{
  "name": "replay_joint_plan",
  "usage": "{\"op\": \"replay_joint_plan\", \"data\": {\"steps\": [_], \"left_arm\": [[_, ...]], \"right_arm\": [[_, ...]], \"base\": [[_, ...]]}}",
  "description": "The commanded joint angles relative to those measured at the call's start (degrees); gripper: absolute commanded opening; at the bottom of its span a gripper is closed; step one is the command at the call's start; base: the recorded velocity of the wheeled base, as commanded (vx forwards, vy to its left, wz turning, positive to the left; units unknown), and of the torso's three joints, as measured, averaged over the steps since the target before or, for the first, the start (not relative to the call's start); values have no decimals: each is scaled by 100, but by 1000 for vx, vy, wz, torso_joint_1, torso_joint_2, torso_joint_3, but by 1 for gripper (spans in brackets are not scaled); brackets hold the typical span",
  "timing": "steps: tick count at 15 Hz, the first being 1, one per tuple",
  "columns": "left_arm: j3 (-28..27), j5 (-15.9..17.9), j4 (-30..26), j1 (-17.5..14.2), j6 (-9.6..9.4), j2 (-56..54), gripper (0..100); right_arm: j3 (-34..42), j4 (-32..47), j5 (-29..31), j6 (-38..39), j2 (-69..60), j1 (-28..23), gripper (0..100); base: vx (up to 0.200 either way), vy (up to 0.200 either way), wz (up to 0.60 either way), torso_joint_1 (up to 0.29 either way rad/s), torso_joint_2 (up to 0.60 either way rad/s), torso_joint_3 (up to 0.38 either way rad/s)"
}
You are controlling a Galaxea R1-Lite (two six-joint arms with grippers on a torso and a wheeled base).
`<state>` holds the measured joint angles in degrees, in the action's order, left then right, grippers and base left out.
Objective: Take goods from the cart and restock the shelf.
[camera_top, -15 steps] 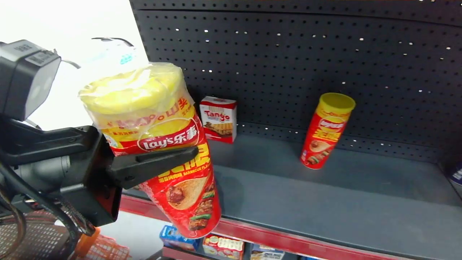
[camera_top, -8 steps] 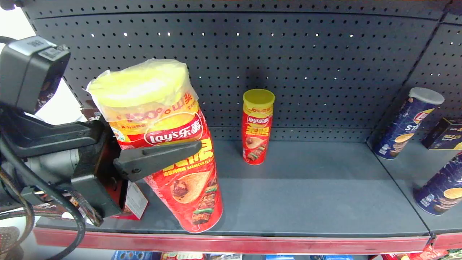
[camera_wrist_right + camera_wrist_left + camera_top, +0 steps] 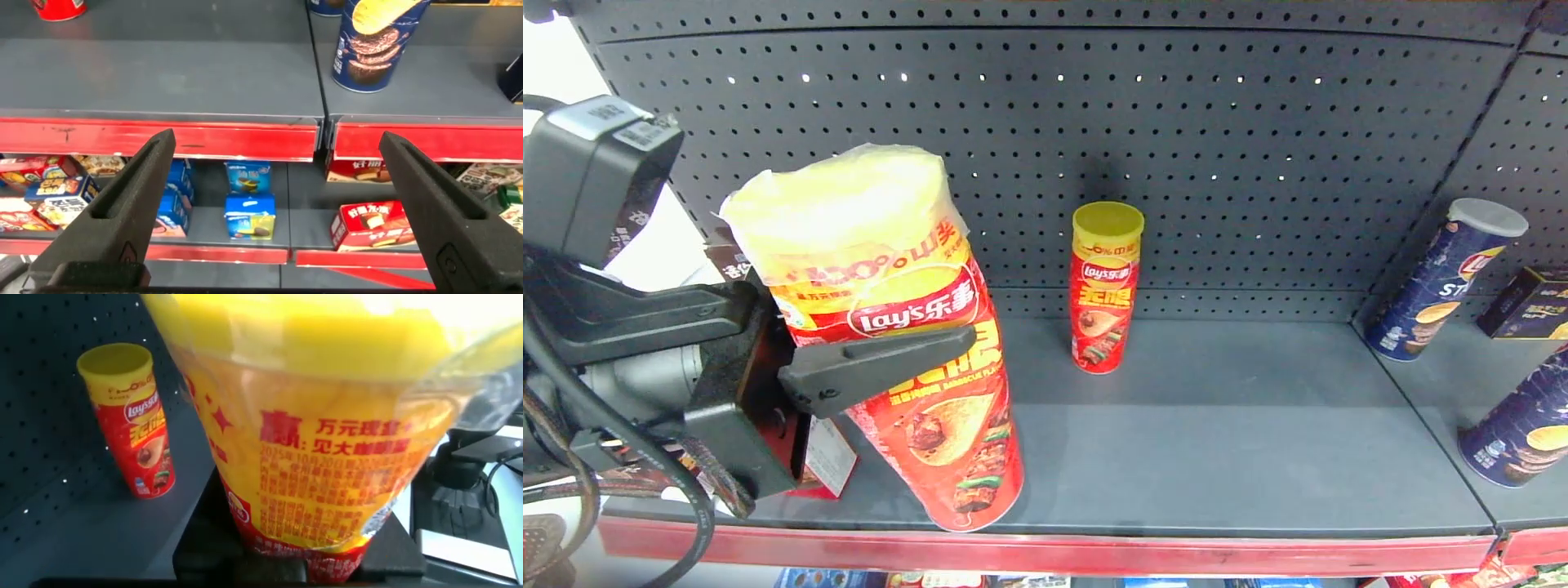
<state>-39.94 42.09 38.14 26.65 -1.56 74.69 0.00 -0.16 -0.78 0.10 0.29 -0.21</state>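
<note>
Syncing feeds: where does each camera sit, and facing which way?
Head: above, facing the shelf; left gripper clamps the held can.
Left wrist: behind that gripper, past the held can toward the standing can.
Right wrist: low, facing the shelf's red edge; right gripper open.
Shared: head and left wrist show the standing can.

Dark shelf (image 3: 1217,441) carries one upright red can (image 3: 1104,294) and two blue cans (image 3: 1441,286).
</note>
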Motion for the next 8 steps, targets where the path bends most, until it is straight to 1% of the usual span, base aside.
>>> {"op": "replay_joint_plan", "data": {"steps": [1,5,6,7,8], "left_arm": [[-5,9,18,25,-11,28,0],[21,9,308,33,15,133,0],[-41,-17,316,-11,147,125,0],[-137,-70,325,-19,305,133,0],[-155,-184,325,-11,437,133,0]], "right_arm": [[0,7,-1,-1,6,12,100],[0,-2,8,-1,-20,12,100],[0,16,-80,-142,6,38,100],[-26,-28,-309,-300,85,82,100],[-53,-19,-449,-370,111,91,100]], "base": [[0,0,0,0,0,0],[0,0,0,0,0,0],[0,0,0,0,0,0],[0,0,0,0,0,0],[0,0,0,0,0,0]]}}
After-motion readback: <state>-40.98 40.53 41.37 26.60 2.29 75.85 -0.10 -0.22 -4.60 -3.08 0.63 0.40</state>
